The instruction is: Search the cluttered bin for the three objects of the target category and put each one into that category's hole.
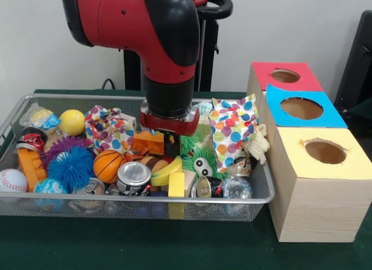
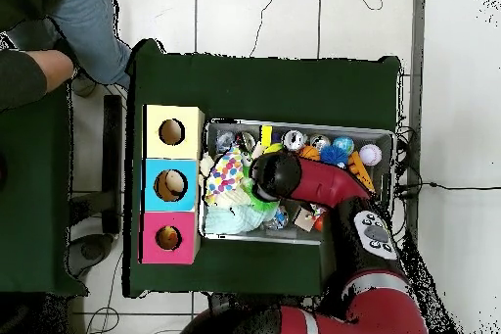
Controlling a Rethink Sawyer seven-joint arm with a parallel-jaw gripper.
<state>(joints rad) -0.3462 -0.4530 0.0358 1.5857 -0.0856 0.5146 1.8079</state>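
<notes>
- Mesh bin holds the arm, its gripper low among the clutter; whether it grips anything, I cannot tell.
- Search step, likely: a mint cloth lies beside the arm.
- Next: grasp it, carry to the red hole.

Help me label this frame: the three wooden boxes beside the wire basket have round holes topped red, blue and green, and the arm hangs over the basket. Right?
One thing is off: the third top is yellow, not green, as the front view shows. The red top and blue top are right, and the arm does hang over the wire basket.
</notes>
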